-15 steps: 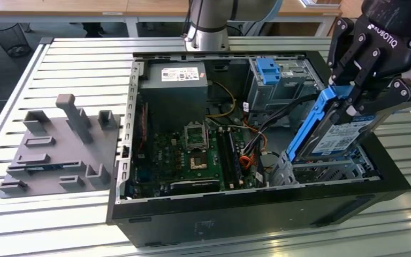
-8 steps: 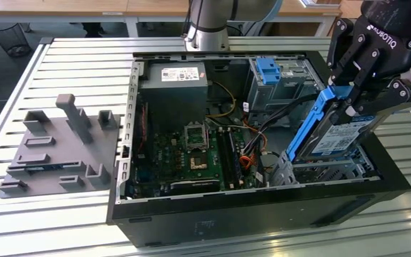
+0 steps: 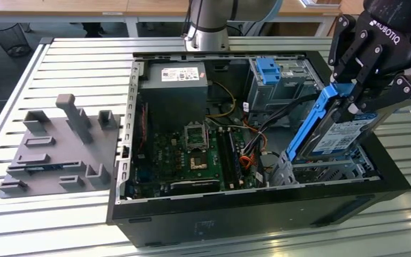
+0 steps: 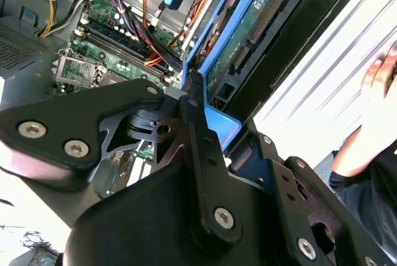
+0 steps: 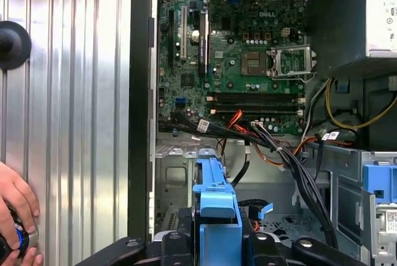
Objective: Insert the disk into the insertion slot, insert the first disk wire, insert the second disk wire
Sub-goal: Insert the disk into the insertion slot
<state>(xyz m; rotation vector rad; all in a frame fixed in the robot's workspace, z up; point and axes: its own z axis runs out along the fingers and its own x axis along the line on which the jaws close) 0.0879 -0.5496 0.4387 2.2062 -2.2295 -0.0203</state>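
My gripper point(image 3: 353, 104) is shut on the disk point(image 3: 334, 134), a silver drive with a white label in a bright blue caddy. The disk hangs steeply tilted over the exterior view's right end of the open computer case, its lower end just above the insertion slot point(image 3: 327, 168), a low grey perforated cage. In the second wrist view the disk's green underside point(image 4: 251, 27) runs away from the black fingers point(image 4: 198, 129). The first wrist view looks along the caddy's blue edge point(image 5: 214, 213) toward the cage's metal point(image 5: 177, 176). Loose black and orange wires point(image 3: 259, 140) lie beside the cage.
A taller grey cage with a blue latch point(image 3: 268, 72) stands behind the slot, next to the power supply point(image 3: 173, 80). The motherboard point(image 3: 191, 155) covers part of the case floor. A grey fixture plate point(image 3: 55, 150) lies on the slatted table. A person's hand point(image 5: 15, 216) rests near the case.
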